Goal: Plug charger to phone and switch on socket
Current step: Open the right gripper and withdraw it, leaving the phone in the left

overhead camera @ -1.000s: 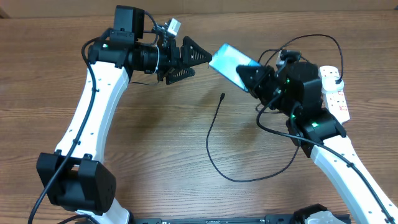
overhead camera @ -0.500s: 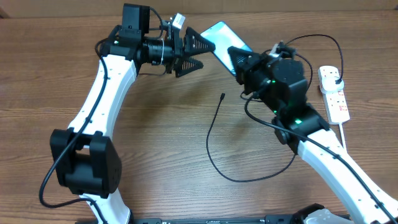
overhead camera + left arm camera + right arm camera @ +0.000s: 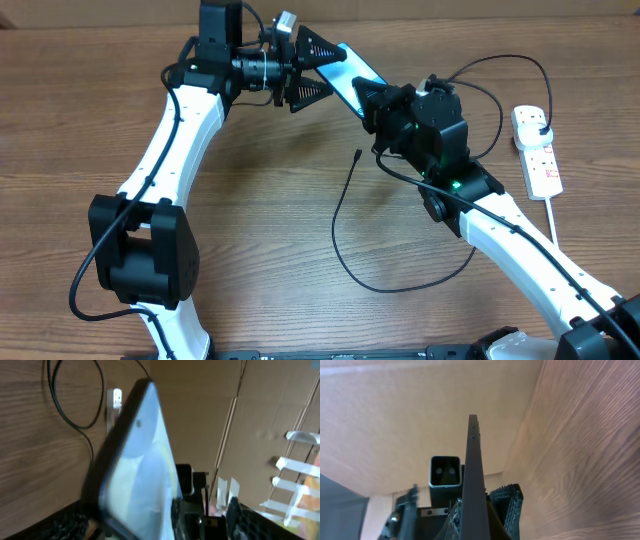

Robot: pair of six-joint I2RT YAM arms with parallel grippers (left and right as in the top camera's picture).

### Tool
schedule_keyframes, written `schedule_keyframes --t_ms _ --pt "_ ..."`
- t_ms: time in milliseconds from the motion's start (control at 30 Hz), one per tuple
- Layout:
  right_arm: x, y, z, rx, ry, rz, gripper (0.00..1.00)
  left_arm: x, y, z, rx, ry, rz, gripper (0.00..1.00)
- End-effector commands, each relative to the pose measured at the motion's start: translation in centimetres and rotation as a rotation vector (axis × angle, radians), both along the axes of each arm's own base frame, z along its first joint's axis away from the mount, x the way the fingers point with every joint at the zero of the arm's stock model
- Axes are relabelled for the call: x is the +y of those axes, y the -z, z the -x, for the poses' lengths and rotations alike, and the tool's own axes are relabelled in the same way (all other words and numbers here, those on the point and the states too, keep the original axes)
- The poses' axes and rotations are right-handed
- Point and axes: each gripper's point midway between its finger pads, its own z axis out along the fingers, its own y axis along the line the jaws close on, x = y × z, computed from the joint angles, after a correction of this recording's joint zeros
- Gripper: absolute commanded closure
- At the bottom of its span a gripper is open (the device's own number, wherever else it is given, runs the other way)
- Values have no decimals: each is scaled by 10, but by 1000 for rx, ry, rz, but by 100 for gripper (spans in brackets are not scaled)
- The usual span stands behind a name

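**Right jaws pinch the phone; left jaws spread at its other end**

Pressed together on one end of the phone [image 3: 358, 72], the right gripper [image 3: 372, 95] holds it tilted above the table [image 3: 250, 210] at about 12 o'clock in the overhead view; the right wrist camera sees it edge-on. The left gripper [image 3: 335, 73] reaches in from 9 o'clock with its jaws wide apart, the phone's free end between them; whether they touch it I cannot tell. The charger [image 3: 336, 225] lies on the table, its connector tip [image 3: 358, 154] near the centre and its loop sagging toward 6 o'clock; its other end is plugged into the socket [image 3: 537, 152] at 3 o'clock.
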Motion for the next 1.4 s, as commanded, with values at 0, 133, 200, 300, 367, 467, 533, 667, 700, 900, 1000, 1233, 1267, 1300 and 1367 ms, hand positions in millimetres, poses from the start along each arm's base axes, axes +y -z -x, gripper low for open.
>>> schedule_keyframes --t_ms 0,133,200,300,367,467,533,667,700,900,1000,1233,1267,1300,1367 --pt "3 -21 -7 -33 29 -65 96 3 6 -12 112 -82 -16 16" --pt "14 -14 -6 -27 9 -63 96 2 11 -16 160 -131 -36 29" --pt "18 -11 -6 -24 19 -56 96 0 13 -18 179 -151 -45 34" --pt "21 -11 -5 -25 38 -57 96 -3 15 -18 196 -166 -53 40" --pt "24 -12 -3 -19 41 -76 96 -4 16 -19 194 -173 -60 45" --pt "25 -16 -3 -31 37 -84 96 -6 16 -19 196 -173 -61 50" --pt "25 -16 -3 -17 41 -102 96 -6 16 -18 196 -172 -61 56" --pt "26 -16 -2 -6 41 -122 96 -6 17 -19 196 -172 -61 70" --pt "26 -16 -2 -6 41 -121 96 -6 17 -19 197 -173 -61 73" --pt "26 -16 -2 -6 41 -121 96 -6 17 -19 196 -175 -62 82" --pt "26 -16 -2 -6 41 -121 96 -6 17 -19 197 -175 -62 84" --pt "26 -16 -3 -6 41 -121 96 -5 18 -21 195 -186 -69 95" --pt "26 -16 -2 -7 42 -121 96 -5 18 -21 195 -188 -70 95" --pt "26 -16 -2 -7 42 -121 96 -4 18 -21 196 -190 -71 96" --pt "26 -16 -2 -7 41 -121 96 -4 19 -21 210 -196 -69 95"
